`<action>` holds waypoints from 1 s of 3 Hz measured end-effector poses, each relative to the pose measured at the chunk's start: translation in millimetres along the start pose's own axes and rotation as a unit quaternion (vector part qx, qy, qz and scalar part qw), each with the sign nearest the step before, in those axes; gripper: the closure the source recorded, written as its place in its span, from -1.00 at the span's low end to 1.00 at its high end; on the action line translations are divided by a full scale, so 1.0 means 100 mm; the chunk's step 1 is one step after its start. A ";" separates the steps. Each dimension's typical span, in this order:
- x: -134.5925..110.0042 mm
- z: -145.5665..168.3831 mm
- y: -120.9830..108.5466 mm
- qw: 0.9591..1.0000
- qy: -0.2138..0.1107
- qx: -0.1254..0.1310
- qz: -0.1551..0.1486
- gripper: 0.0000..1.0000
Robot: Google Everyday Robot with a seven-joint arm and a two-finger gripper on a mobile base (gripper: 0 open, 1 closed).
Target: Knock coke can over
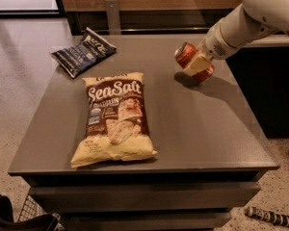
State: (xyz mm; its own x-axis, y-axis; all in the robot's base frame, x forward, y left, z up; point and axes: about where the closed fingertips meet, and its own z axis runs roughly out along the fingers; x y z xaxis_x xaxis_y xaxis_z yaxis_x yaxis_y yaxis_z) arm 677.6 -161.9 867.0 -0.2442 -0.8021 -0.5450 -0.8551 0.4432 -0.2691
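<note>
The coke can (185,55) is red with a silver top and lies tilted, top pointing up and left, at the far right of the grey table (197,129). Its lower end is at or just above the tabletop, over its own shadow. My gripper (196,64) reaches in from the upper right on a white arm (241,25) and is shut on the can. One cream finger (195,64) lies across the can's front; the other finger is hidden behind it.
A large yellow and brown Sea Salt chip bag (115,119) lies flat at the table's middle left. A dark blue chip bag (83,53) lies at the far left corner. A dark counter (274,81) stands to the right of the table.
</note>
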 end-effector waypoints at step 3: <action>0.02 0.36 0.16 0.998 0.016 -0.054 -0.014 1.00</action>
State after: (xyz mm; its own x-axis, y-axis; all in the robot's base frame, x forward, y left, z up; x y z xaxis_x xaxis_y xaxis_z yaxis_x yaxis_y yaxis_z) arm 680.3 -141.5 832.9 -0.2327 -0.8267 -0.5123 -0.9055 0.3764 -0.1960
